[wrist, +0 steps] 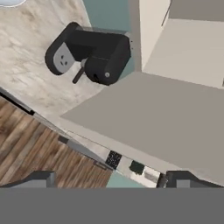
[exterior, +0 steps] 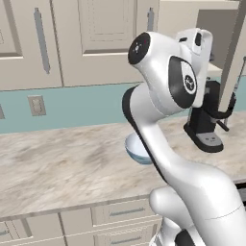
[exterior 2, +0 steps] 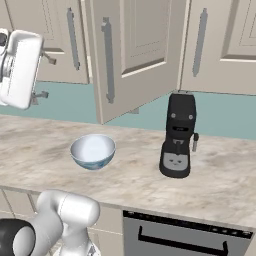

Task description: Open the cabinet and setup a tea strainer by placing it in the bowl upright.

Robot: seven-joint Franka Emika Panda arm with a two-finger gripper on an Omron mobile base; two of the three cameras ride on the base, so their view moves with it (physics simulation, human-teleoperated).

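One door of the cabinet (exterior 2: 131,55) stands swung out over the bench (exterior 2: 45,145), its lower edge hanging above the stone between the bowl (exterior 2: 93,151) and the black coffee machine (exterior 2: 178,136). My claw (wrist: 107,179) is spread wide and pinches nothing; its two dark tips sit well apart at the bottom of my hand view, which looks along the underside of the open door and down at the coffee machine lying sideways in frame. The bowl rests upright near the middle of the bench, apart from the machine, with bare stone all round it and a broad free stretch to its left. I cannot see the tea strainer, so I cannot tell where it lies.
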